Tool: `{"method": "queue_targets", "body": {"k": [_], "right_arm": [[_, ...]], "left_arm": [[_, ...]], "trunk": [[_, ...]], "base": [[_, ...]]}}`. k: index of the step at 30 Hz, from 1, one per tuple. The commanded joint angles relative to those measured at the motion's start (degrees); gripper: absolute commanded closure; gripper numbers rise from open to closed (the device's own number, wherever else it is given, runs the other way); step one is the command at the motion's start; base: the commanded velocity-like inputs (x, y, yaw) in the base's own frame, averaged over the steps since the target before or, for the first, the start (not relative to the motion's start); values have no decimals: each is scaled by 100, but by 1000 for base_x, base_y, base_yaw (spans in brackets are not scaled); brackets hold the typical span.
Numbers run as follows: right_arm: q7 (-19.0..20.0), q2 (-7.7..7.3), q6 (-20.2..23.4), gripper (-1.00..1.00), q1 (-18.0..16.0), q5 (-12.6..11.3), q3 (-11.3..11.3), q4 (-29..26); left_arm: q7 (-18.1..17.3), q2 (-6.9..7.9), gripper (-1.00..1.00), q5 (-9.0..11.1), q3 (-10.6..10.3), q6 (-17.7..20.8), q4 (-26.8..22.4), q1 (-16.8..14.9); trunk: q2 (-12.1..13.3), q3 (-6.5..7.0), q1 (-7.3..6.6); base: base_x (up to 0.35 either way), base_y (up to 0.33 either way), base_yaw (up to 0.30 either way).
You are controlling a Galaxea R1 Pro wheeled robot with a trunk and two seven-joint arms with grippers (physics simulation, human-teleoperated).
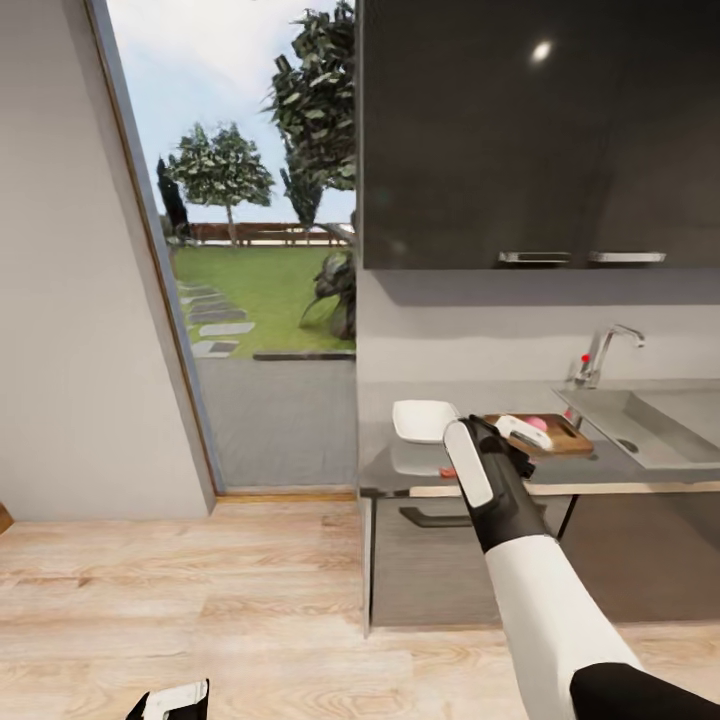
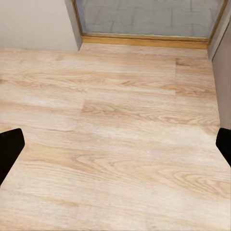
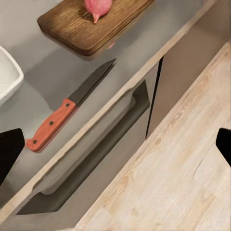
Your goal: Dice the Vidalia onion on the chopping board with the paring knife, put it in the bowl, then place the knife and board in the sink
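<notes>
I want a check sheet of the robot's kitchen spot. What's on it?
Surface: grey countertop.
Job's things: Vidalia onion lies on the chopping board; paring knife flat on the counter beside the board; white bowl next to it; sink with nothing seen inside.
Clutter: nothing seen.
Pincers: right pincer open above the knife; left pincer open over the wooden floor.
Cables: nothing seen.
Surroundings: glass door, garden outside.

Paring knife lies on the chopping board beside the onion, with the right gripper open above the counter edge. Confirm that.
Not quite. The right wrist view shows the paring knife lying on the countertop, off the chopping board. The onion sits on the board, and the right gripper is open.
</notes>
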Motion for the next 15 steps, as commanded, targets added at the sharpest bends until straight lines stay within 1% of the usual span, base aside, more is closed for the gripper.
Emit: {"method": "queue_targets", "body": {"k": [1,9,15], "right_arm": [[-48,0,53,-100,-7,-26,37,-5],[-58,0,46,-100,-7,-72,89,-4],[-57,0,-164,-100,-7,-54,89,3]], "left_arm": [[37,2,-100,-43,11,-29,23,-12],[37,2,-100,-41,11,-23,23,-12],[37,2,-100,-43,11,-22,23,-12]], "trunk": [[-13,-14,7],[-13,-14,7],[-13,-14,7]], "base": [[252,130,0],[272,144,0],[269,165,0]]}}
